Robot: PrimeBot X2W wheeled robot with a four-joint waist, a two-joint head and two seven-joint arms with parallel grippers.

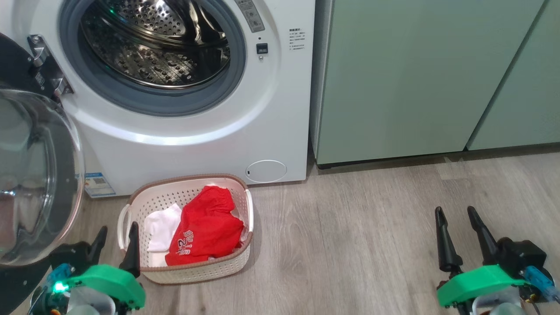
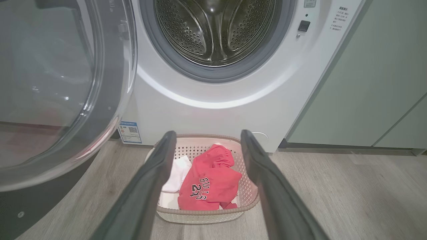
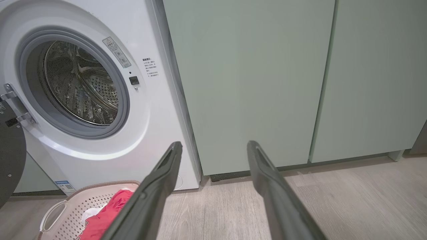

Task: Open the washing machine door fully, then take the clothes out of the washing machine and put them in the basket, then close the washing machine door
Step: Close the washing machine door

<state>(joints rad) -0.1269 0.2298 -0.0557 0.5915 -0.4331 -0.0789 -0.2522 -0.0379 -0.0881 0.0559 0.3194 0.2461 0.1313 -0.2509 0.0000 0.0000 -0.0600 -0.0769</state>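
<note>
**Washing machine (image 1: pixel 280 109): washing machine door (image 1: pixel 39 175) swung wide, left**

Red Bulls jersey (image 1: pixel 205 232) and white garment (image 1: pixel 162 227) lie in the basket (image 1: pixel 192 273) on the floor, just before the machine. Left tool (image 1: pixel 118 227), near the basket: released, empty. Right tool (image 1: pixel 455 210), well right: released, empty.

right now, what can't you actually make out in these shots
- Washing machine door: head view, cut off by the left edge, so the whole of it can't be seen.
- Drum: head view, top cut off by the upper edge.
- Basket bottom: every view, covered by the red jersey and white garment.
- Printed notice on the washing machine: head view, too small to read.
</note>
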